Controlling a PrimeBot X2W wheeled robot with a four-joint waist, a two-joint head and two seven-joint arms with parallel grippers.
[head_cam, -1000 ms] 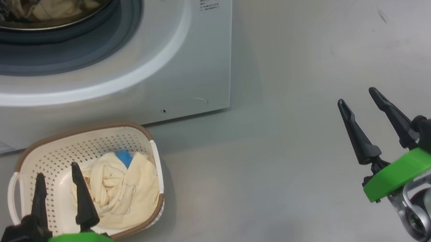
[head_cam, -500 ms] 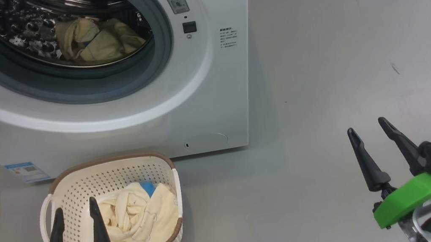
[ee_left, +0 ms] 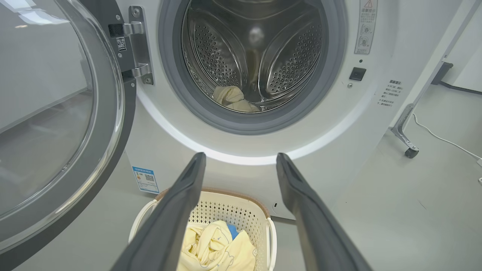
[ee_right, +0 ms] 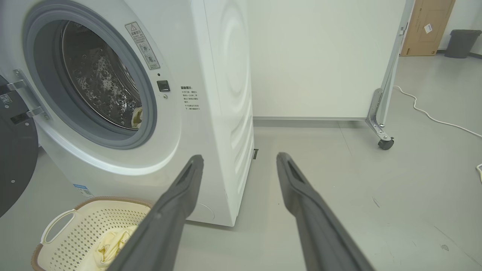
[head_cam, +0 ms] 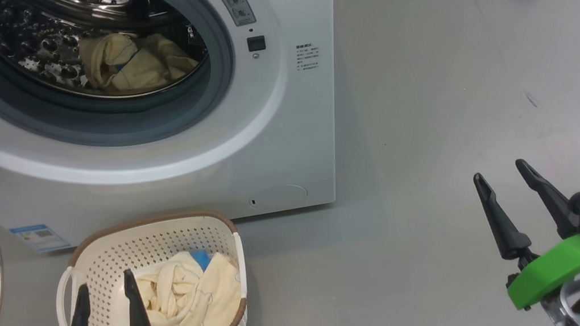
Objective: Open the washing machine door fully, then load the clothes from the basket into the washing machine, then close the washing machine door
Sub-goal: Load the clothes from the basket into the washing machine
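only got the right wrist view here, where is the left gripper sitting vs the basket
observer: head view has the left gripper open and empty, by the near left corner of the basket.
operator: how much is in it
observer: a crumpled cream bundle of clothes with a blue patch, in the basket's right half.
operator: door far enough open
observer: left wrist view shows the door swung wide to the left, off the opening.
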